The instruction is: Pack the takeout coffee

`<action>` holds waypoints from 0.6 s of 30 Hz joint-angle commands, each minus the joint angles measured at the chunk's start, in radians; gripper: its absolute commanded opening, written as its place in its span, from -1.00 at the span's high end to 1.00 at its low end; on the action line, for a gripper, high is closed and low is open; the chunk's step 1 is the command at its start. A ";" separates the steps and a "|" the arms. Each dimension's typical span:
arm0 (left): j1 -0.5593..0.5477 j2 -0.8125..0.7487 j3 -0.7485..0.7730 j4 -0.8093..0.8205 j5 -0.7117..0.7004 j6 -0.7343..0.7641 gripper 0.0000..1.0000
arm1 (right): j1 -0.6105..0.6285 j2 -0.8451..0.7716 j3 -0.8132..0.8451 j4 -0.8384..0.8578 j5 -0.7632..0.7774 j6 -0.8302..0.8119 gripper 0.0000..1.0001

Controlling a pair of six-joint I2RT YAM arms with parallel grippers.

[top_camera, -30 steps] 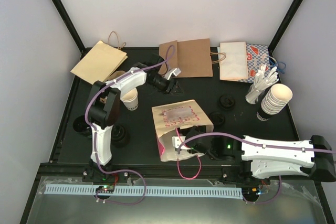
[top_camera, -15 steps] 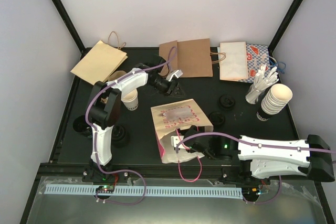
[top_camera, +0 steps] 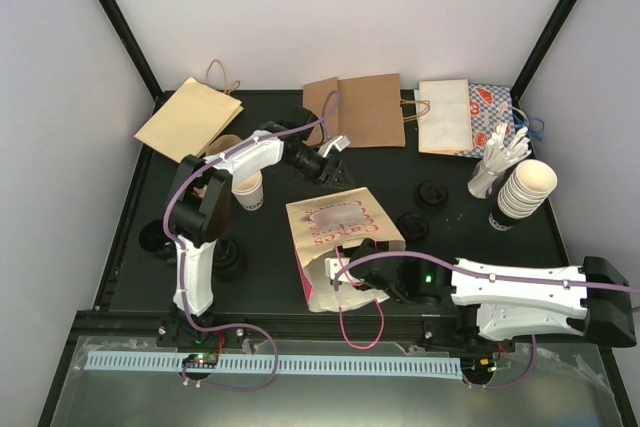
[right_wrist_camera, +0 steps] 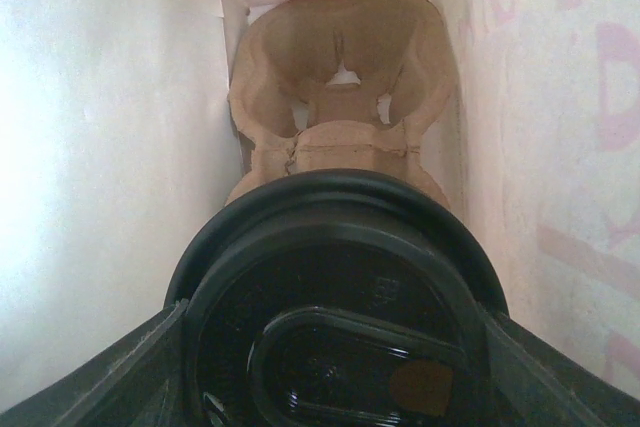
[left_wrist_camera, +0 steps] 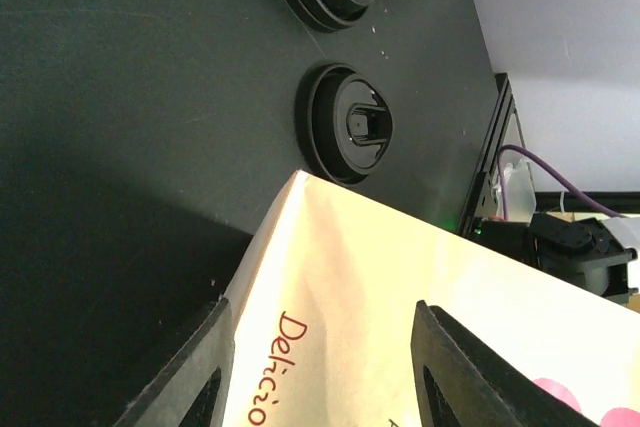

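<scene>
The takeout coffee [top_camera: 247,190], a cup with a black lid, is held in my right gripper. A pink-printed white bag [top_camera: 345,227] lies mid-table with its mouth toward the arm bases. My left gripper [top_camera: 335,159] is at the bag's far end. In the left wrist view its jaws [left_wrist_camera: 322,309] stand apart with the bag's corner [left_wrist_camera: 400,277] between them. My right gripper [top_camera: 350,282] reaches into the bag's mouth. Inside the bag [right_wrist_camera: 120,147], its fingers [right_wrist_camera: 335,347] clamp a black round lid [right_wrist_camera: 340,277]. The cup under the lid is hidden.
Loose black lids [top_camera: 432,192] [top_camera: 413,225] [top_camera: 228,259] lie around the bag, two of them in the left wrist view [left_wrist_camera: 350,127]. A stack of cream cups [top_camera: 525,187] and a holder of white sticks [top_camera: 495,162] stand at the right. Flat paper bags [top_camera: 190,117] [top_camera: 365,110] [top_camera: 445,117] line the back.
The right arm has barely moved, and the bag is almost where it was. The left gripper has settled at the bag's far end and its jaws have narrowed slightly.
</scene>
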 commanded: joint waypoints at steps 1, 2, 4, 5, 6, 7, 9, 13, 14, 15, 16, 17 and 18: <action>-0.011 0.021 0.004 -0.015 0.035 0.029 0.01 | -0.008 0.015 -0.016 0.018 -0.032 0.008 -0.06; -0.012 0.020 0.005 -0.017 0.035 0.030 0.02 | -0.007 0.017 -0.018 0.021 -0.032 0.007 -0.06; -0.013 0.020 0.003 -0.021 0.035 0.031 0.06 | -0.009 0.022 -0.021 0.027 -0.032 0.007 -0.06; -0.012 0.021 0.002 -0.023 0.036 0.031 0.07 | -0.010 0.024 -0.022 0.030 -0.032 0.007 -0.06; -0.014 0.022 0.000 -0.023 0.036 0.031 0.08 | -0.012 0.027 -0.023 0.032 -0.032 0.005 -0.06; -0.014 0.022 -0.002 -0.022 0.037 0.031 0.09 | -0.014 0.029 -0.026 0.036 -0.030 0.005 -0.06; -0.016 0.022 -0.007 -0.023 0.038 0.031 0.12 | -0.017 0.030 -0.032 0.045 -0.030 0.003 -0.06; -0.020 0.021 -0.020 -0.020 0.049 0.033 0.25 | -0.031 0.039 -0.033 0.062 -0.032 0.017 -0.06; -0.022 0.019 -0.026 -0.018 0.051 0.033 0.29 | -0.034 0.043 -0.033 0.064 -0.032 0.027 -0.06; -0.023 0.018 -0.031 -0.016 0.052 0.033 0.30 | -0.037 0.047 -0.031 0.066 -0.035 0.040 -0.06; -0.024 0.015 -0.034 -0.015 0.052 0.033 0.32 | -0.038 0.051 -0.030 0.068 -0.035 0.053 -0.05; -0.027 0.014 -0.038 -0.013 0.053 0.034 0.34 | -0.039 0.056 -0.034 0.073 -0.034 0.066 -0.06; -0.029 0.013 -0.042 -0.013 0.054 0.034 0.36 | -0.039 0.060 -0.037 0.082 -0.030 0.084 -0.05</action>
